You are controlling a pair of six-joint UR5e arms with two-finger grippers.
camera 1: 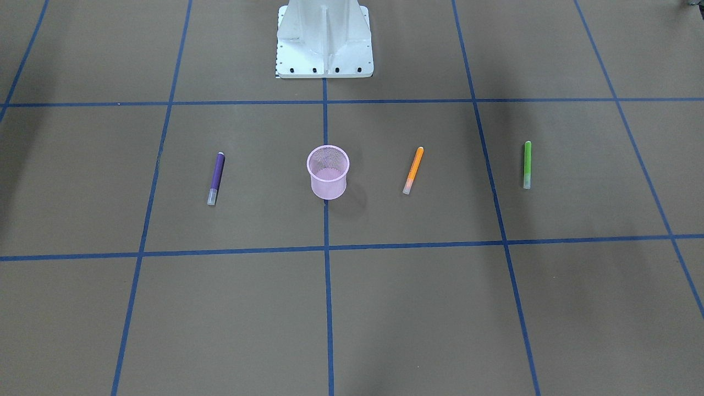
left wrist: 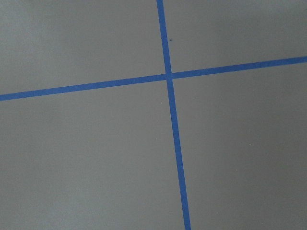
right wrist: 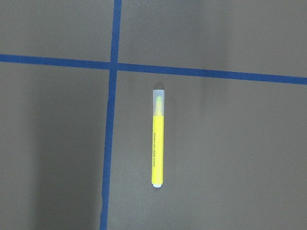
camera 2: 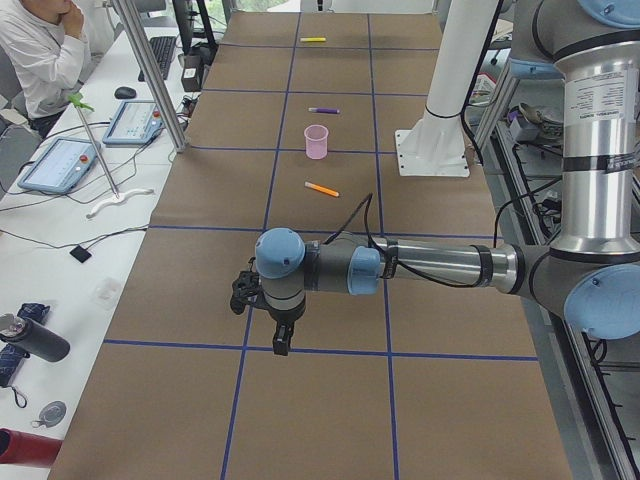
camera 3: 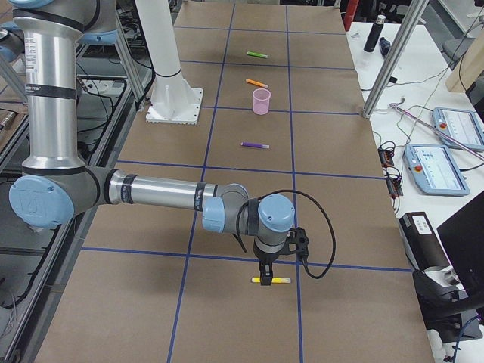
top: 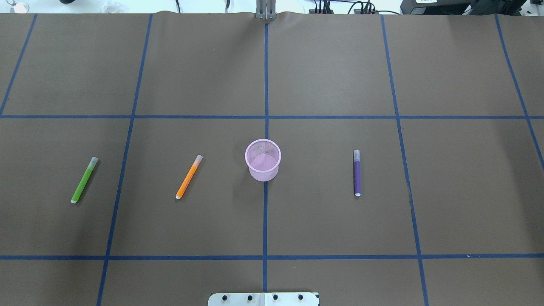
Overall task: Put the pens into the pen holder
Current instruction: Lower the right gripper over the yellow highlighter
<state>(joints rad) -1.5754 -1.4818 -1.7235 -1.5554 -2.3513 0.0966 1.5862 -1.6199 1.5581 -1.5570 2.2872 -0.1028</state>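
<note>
Pens all lie flat outside the upright pen holder (camera 1: 328,171) in the front view: purple pen (camera 1: 216,179), orange pen (camera 1: 413,170), green pen (camera 1: 527,165). Collecting looks unstarted. From the right side, the right arm stretches low, with the right gripper (camera 3: 265,275) over a yellow pen (camera 3: 271,280); next it should drop astride the barrel. From the left side, the left gripper (camera 2: 282,346) points down at the table (camera 2: 330,410). I cannot tell how either's jaws stand.

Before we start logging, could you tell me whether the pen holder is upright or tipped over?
Upright: the pen holder stands on its base, open rim facing up.
</note>
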